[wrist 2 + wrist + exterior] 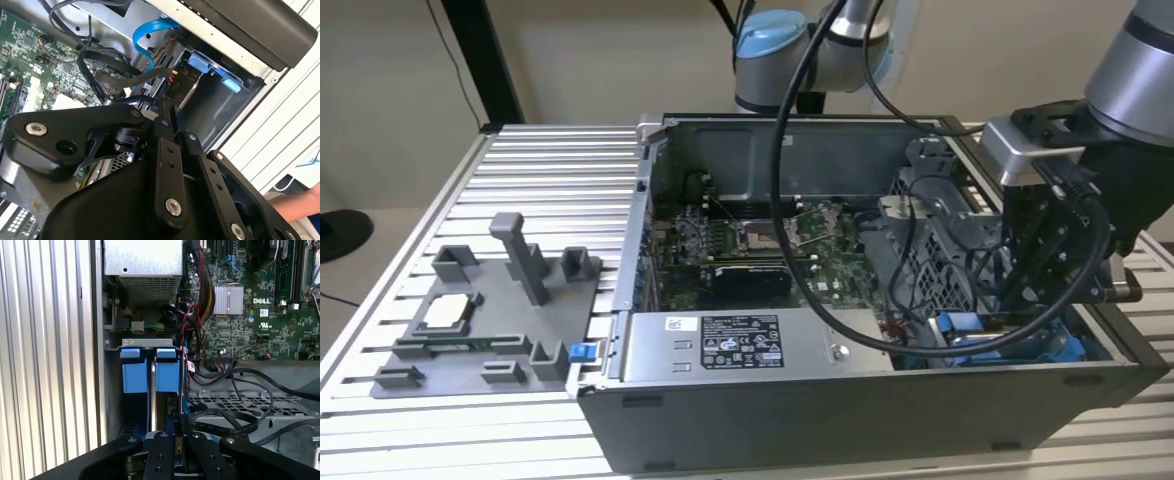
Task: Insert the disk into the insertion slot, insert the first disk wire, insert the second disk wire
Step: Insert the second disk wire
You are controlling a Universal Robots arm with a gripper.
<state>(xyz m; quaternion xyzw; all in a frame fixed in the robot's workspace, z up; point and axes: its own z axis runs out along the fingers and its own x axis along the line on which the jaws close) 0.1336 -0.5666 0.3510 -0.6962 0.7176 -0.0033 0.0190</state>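
Hand (170, 427) pinches disk (162, 400) edge inside insertion slot (150, 371).

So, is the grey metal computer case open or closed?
Open: the grey metal computer case has no top cover, exposing the green motherboard.

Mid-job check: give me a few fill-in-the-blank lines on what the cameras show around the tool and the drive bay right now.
1. The tool hangs inside the open computer ____.
2. The plastic tabs on the insertion slot are coloured ____.
3. In the exterior view, the grey fixture tray sits on the slatted table to the case's ____.
4. The flat data cable curving above the slot is ____.

Missing words: case; blue; left; blue
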